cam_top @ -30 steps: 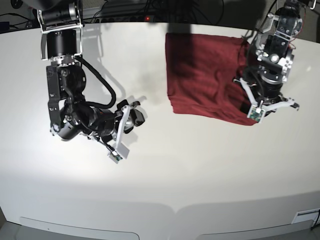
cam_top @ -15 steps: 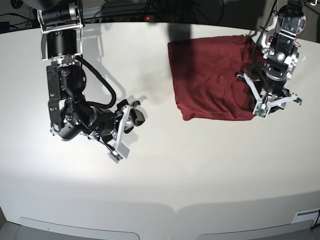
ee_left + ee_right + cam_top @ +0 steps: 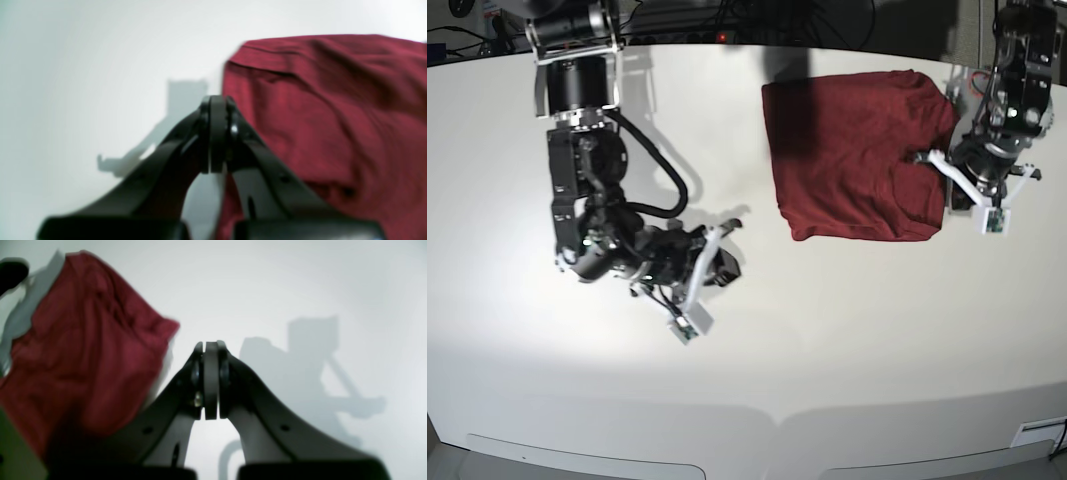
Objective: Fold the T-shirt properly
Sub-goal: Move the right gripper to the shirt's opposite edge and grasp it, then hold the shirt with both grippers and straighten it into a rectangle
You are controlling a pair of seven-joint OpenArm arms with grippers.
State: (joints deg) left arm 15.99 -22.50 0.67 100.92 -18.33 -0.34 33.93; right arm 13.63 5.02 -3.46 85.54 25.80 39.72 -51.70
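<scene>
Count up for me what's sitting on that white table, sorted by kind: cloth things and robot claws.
Dark red knit T-shirt, folded flat: 1
Black robot grippers, both shut and empty: 2 (left gripper, right gripper)
White table: 1
Total: 4

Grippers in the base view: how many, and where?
2. The right gripper hangs over bare table at center-left, jaws shut, empty. The left gripper sits at the right edge of the folded T-shirt, shut, holding nothing. None seem hidden.

Folded maroon T-shirt on white table, left tool just beside it, right tool well apart
</scene>
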